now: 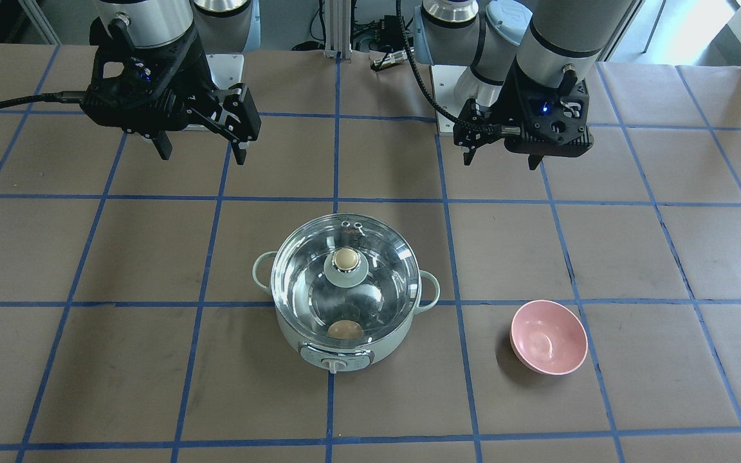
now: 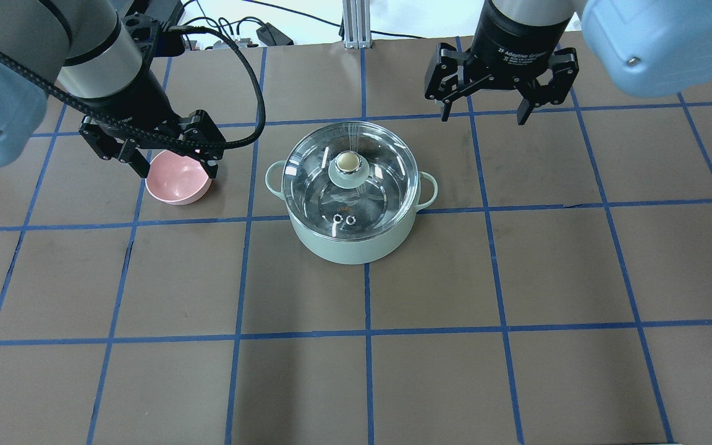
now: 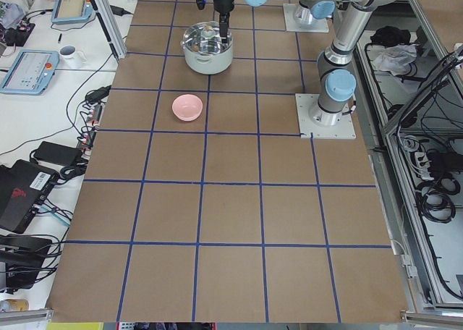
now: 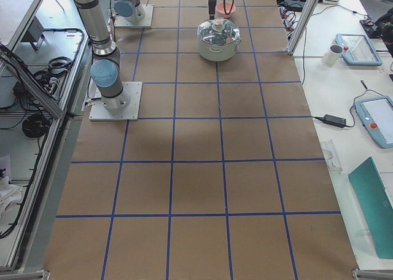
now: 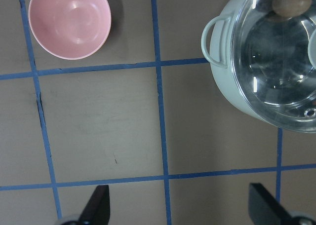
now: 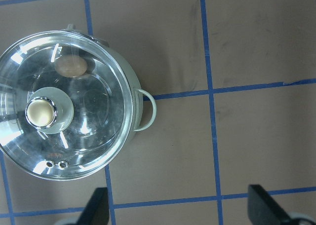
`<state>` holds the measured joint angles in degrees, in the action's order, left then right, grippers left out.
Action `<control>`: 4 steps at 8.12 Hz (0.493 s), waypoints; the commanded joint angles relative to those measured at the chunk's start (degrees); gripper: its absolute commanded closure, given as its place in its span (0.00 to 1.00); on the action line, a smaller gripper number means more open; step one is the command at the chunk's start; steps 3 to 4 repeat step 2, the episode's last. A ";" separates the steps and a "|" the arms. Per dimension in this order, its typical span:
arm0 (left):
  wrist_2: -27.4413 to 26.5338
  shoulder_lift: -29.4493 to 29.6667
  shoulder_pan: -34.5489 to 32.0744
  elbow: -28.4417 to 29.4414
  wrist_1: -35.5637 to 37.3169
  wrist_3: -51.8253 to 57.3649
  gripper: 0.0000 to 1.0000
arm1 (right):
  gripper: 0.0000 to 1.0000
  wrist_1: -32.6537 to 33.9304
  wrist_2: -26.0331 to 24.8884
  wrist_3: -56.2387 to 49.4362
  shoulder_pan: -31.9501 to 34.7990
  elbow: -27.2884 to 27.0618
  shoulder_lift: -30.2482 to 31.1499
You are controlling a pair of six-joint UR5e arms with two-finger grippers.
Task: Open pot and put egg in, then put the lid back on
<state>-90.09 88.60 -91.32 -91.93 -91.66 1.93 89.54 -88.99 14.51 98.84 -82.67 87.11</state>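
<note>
Brown-papered worktop (image 1: 152, 257) is bearing, midway between its edges, the pot (image 2: 343, 250) holding the egg (image 1: 345, 330) under a breakable, likely slippery lid (image 1: 316, 273), probably best gripped by its knob (image 1: 345, 259); left gripper (image 1: 500, 161) and right gripper (image 1: 202, 156) are hanging agape.

Seen from overhead, the left gripper (image 2: 178, 172) hides parts of the rim of the pink bowl (image 2: 177, 186) below it. Forward-right of its fingers (image 5: 97, 206), the wrist view's edge cuts off the pot (image 5: 220, 79) and lid (image 5: 276, 62).
</note>
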 commanded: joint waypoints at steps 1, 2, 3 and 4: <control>0.00 0.00 0.00 0.00 0.08 0.00 0.00 | 0.00 0.46 0.48 0.43 0.04 -0.65 -0.01; 0.00 0.09 0.00 0.00 -0.01 0.00 0.00 | 0.00 0.37 0.13 0.43 0.04 -0.65 0.08; 0.00 0.09 0.00 0.00 -0.01 0.00 0.00 | 0.00 0.37 0.13 0.43 0.04 -0.65 0.08; 0.00 0.09 0.00 0.00 -0.01 0.00 0.00 | 0.00 0.37 0.13 0.43 0.04 -0.65 0.08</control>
